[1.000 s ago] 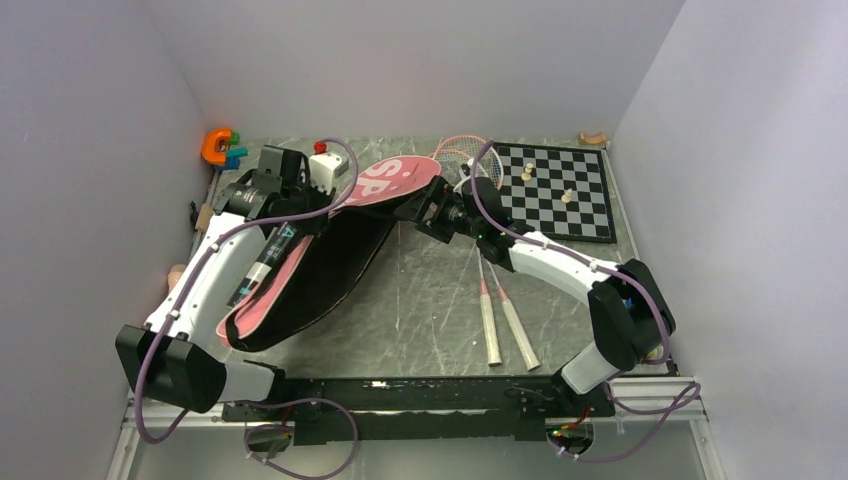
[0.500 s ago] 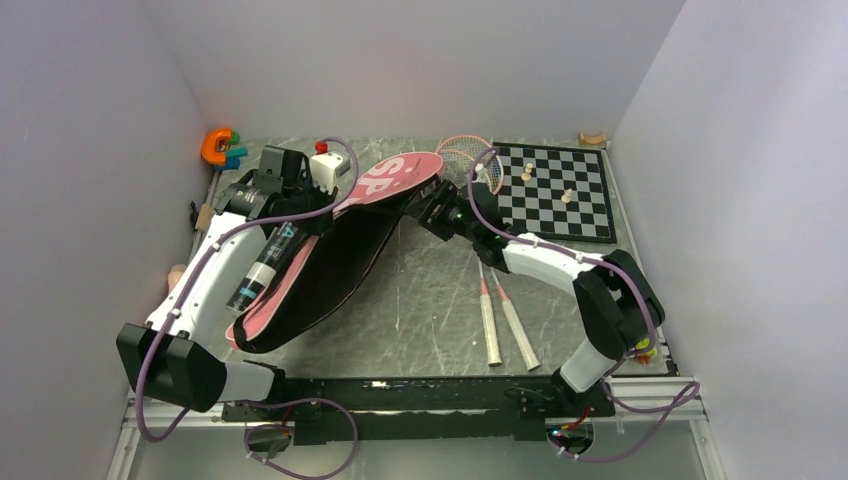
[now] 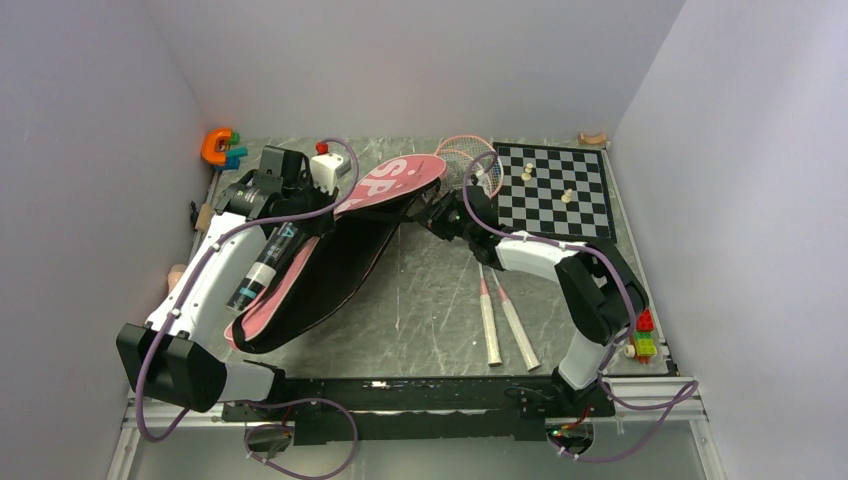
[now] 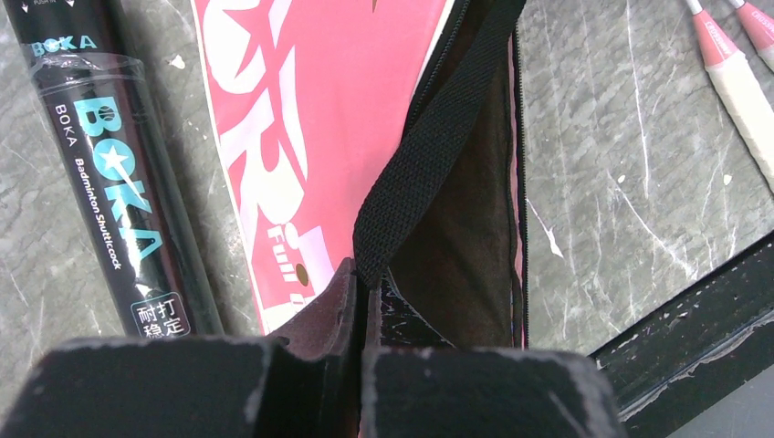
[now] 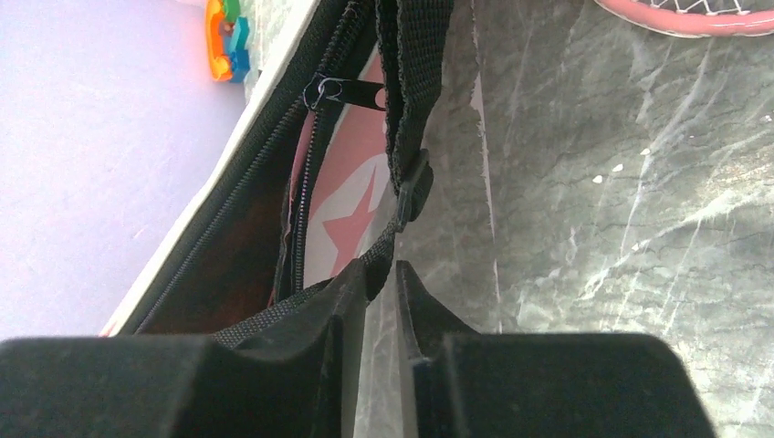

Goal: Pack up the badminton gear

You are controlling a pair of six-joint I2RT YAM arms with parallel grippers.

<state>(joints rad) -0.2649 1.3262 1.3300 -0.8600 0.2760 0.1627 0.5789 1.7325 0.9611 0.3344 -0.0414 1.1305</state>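
The bag [image 3: 385,182] sprawls from about 8 o'clock on the table [image 3: 430,300] up toward 12, its mouth gaping so the black lining shows. That seems to be the point of both grips: the left arm has hold of the strap over the bag's middle and the right is closing on it near the far end, probably to keep the mouth spread for loading. It is soft pink cloth with white lettering, limp and creased, a long racket-shaped sleeve.

The board [image 3: 560,195], flat and checkered, sits at 1 to 2 o'clock and is no part of the job.

The rackets [image 3: 492,335] lie side by side at 4 to 5 o'clock, outside the bag, with their thin shafts running up to pink-rimmed strung heads against the board's left edge. Their grips are pale wrapped tape.

The tube [image 4: 119,210] is a glossy black cylinder with teal print, lying along the bag's left side at 9 o'clock.

The left gripper [image 4: 358,278] is clamped tight on the strap [image 4: 429,155] itself, above the bag. The strap is coarse black webbing.

The right gripper [image 5: 383,274], at the bag's 12 o'clock end, has narrow jaws with the strap between their tips, just below a small plastic buckle [image 5: 413,192]. Beside it runs the toothed zip [image 5: 310,182].

No shuttlecocks show.
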